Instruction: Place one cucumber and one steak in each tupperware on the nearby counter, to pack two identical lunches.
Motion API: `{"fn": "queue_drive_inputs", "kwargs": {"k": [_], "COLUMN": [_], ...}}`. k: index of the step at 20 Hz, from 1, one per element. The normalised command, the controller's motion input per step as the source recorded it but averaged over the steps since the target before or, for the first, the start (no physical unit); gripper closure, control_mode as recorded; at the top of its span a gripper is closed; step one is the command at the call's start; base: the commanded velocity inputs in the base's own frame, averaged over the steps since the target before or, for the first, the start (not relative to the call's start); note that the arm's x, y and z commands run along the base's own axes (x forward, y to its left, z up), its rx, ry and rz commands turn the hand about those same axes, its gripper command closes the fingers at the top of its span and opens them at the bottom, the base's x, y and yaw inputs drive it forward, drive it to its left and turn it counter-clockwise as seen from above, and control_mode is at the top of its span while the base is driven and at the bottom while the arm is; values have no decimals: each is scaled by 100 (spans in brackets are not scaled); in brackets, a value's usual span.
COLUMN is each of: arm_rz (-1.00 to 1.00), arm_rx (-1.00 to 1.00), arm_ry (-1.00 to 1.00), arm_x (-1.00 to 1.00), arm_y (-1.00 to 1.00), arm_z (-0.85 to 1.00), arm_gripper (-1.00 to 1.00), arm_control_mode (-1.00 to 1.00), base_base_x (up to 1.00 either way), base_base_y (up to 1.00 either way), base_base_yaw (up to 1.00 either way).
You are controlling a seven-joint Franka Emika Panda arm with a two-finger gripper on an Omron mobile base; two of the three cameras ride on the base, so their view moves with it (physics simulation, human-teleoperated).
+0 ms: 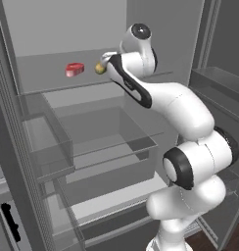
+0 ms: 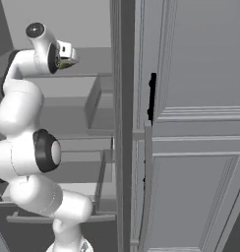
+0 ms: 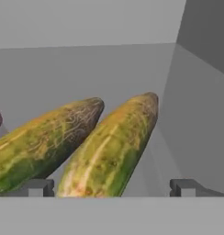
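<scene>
Two yellow-green cucumbers lie side by side on the upper fridge shelf. In the hand view the right cucumber runs between my finger tips and the left cucumber lies just beside it. My gripper is open around the right cucumber's near end, and no grip shows. From the left base view the gripper hovers at the cucumber. A red steak sits on the same shelf to its left, apart from it. The tupperware and the counter are out of view.
I reach into an open fridge with glass shelves and a clear drawer below. Door bins stand at the left and another door shelf at the right. A grey cabinet door with a black handle stands to the right.
</scene>
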Motion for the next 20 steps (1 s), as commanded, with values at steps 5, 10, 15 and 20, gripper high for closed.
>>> {"fn": "queue_drive_inputs", "kwargs": {"k": [5,10,15,20], "arm_rz": [0,0,0,0], "arm_rx": [0,-9,-1,0], "arm_ry": [9,7,-2,-2], "arm_x": [46,9,0,-50], "arm_y": [20,6,-4,0], "arm_z": [-13,-49,-38,-4], "arm_gripper": [-100,100,100,100], "arm_control_mode": [-100,-100,-100,-100], "base_base_x": [0,0,0,0], "base_base_y": [0,0,0,0], "base_base_yaw": [0,0,0,0]}}
